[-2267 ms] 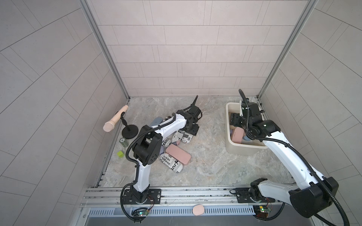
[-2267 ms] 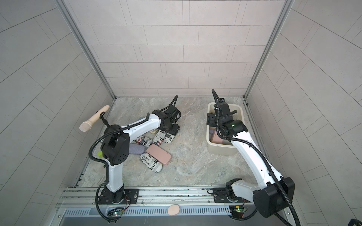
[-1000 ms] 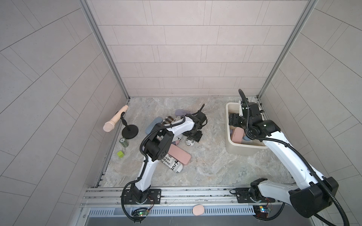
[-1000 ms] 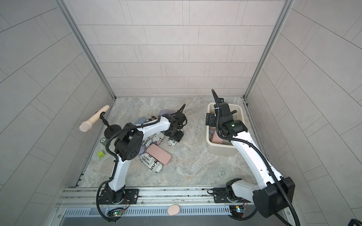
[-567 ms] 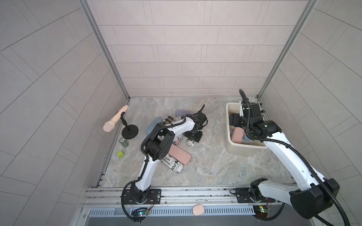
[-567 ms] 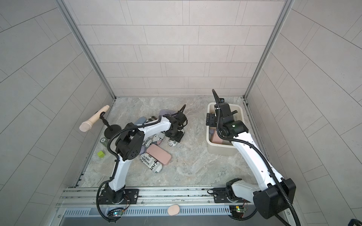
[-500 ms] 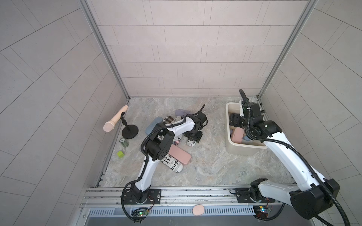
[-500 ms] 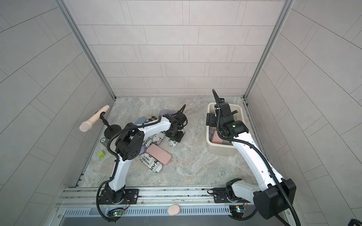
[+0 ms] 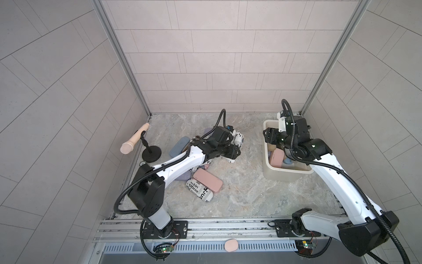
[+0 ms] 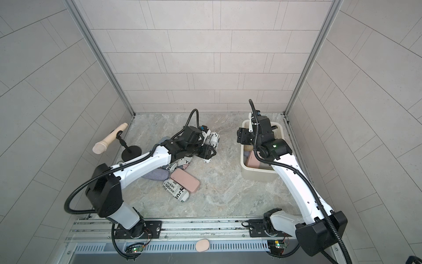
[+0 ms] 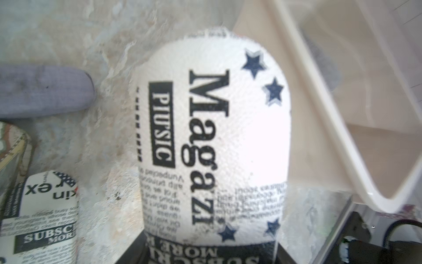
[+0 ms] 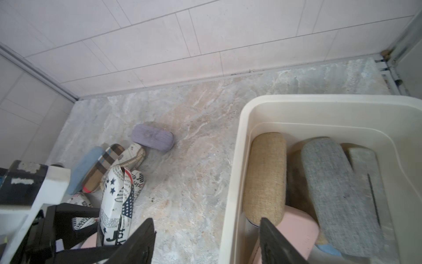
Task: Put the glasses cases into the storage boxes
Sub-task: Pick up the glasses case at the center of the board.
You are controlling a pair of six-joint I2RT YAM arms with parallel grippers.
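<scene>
Both top views are bright and evenly lit, the light diffuse. The arms throw only faint, soft-edged shadows on the tabletop (image 9: pixel 239 201). The wide lens bows the lines of the wall tiles (image 9: pixel 45 96) toward the picture edges.

In the left wrist view the case (image 11: pixel 212 137) fills the middle of the frame and is slightly soft. Its white cloth is blown out to glare on the side toward the tub (image 11: pixel 319 118), whose rim is blurred.

The right wrist view is bright and a little hazy. The fingers (image 12: pixel 276 242) close to the lens are dark and out of focus, while the tub's contents look fairly sharp.
</scene>
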